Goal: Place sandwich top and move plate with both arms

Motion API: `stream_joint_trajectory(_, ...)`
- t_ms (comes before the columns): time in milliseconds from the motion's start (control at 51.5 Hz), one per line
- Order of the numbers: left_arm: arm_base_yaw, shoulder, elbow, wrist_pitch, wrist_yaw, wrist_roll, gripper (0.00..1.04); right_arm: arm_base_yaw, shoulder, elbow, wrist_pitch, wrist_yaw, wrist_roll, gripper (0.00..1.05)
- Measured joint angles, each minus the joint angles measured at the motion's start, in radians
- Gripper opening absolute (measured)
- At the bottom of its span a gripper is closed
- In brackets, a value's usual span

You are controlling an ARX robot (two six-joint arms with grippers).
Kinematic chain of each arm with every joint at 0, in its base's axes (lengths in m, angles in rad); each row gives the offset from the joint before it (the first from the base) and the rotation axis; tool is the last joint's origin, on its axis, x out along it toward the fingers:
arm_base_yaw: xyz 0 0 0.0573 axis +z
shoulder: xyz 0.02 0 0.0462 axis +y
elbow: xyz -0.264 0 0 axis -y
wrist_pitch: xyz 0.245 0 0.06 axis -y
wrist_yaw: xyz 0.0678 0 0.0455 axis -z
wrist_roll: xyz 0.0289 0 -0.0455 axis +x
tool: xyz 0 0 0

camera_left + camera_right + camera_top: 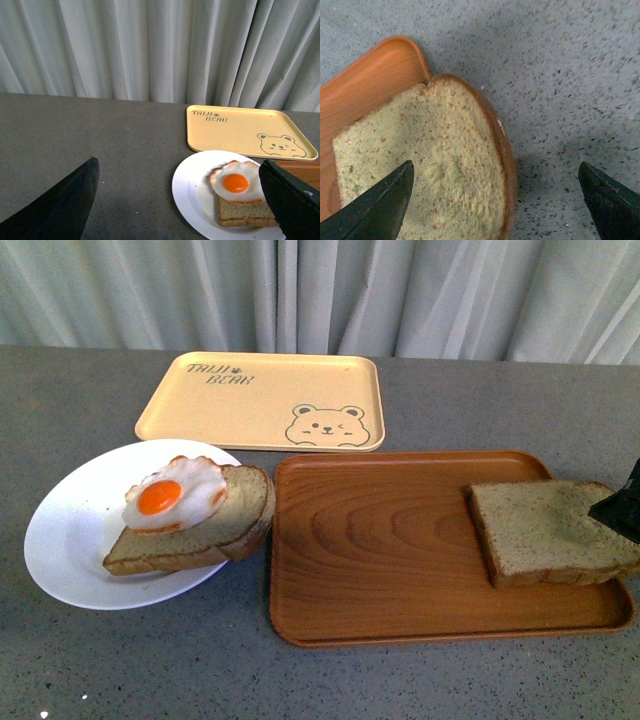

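Black fingertips [380, 205] of the right gripper [495, 165] stand spread wide in the right wrist view and clasp nothing. One hangs over the speckled face of the sandwich top [435, 165], the other over the grey table [570, 75] past the slice's brown crust, so the jaws straddle that crust edge. Whether the nearer fingertip touches the bread cannot be told. The sandwich top lies flat at the right end of the wood-grain tray [370, 560], with its rounded crust end reaching over the tray's corner rim. In the front view only a black tip of this gripper shows at the right edge, above the slice. The left gripper [178, 162] is likewise spread wide and empty, hanging above the bare table on the left side of the white plate [70, 540]. That plate sits just beside the wooden tray's left end and carries a bread slice [215, 530] with a fried egg [175, 495] on top. Behind both lies a pale yellow bear tray [250, 400], right at the plate's rim and just behind the wooden tray. A grey pleated curtain [300, 290] closes the back.
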Motion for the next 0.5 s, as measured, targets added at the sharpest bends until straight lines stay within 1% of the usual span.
stream_joint_trajectory(117, 0.0, 0.0, 0.0, 0.0, 0.0, 0.0, 0.96, 0.027, 0.045, 0.018, -0.005, 0.027, 0.031, 0.96)
stream_joint_trajectory(136, 0.0, 0.0, 0.0, 0.0, 0.0, 0.0, 0.96, 0.032, 0.048, 0.02, -0.006, 0.032, 0.034, 0.94)
stream_joint_trajectory(175, 0.0, 0.0, 0.0, 0.0, 0.0, 0.0, 0.96, 0.038, 0.048, 0.024, -0.009, 0.038, 0.045, 0.87)
stream_joint_trajectory(194, 0.0, 0.0, 0.0, 0.0, 0.0, 0.0, 0.96, 0.043, 0.048, 0.026, -0.01, 0.043, 0.05, 0.82)
stream_joint_trajectory(214, 0.0, 0.0, 0.0, 0.0, 0.0, 0.0, 0.96, 0.045, 0.048, 0.026, -0.01, 0.045, 0.051, 0.8)
stream_joint_trajectory(252, 0.0, 0.0, 0.0, 0.0, 0.0, 0.0, 0.96, 0.052, 0.047, 0.026, -0.013, 0.05, 0.056, 0.73)
stream_joint_trajectory(272, 0.0, 0.0, 0.0, 0.0, 0.0, 0.0, 0.96, 0.057, 0.042, 0.026, -0.016, 0.052, 0.059, 0.68)
stream_joint_trajectory(291, 0.0, 0.0, 0.0, 0.0, 0.0, 0.0, 0.96, 0.058, 0.04, 0.026, -0.017, 0.052, 0.06, 0.66)
stream_joint_trajectory(388, 0.0, 0.0, 0.0, 0.0, 0.0, 0.0, 0.96, 0.072, -0.018, 0.024, -0.042, 0.051, 0.08, 0.43)
stream_joint_trajectory(505, 0.0, 0.0, 0.0, 0.0, 0.0, 0.0, 0.96, 0.08, -0.08, 0.024, -0.066, 0.049, 0.093, 0.28)
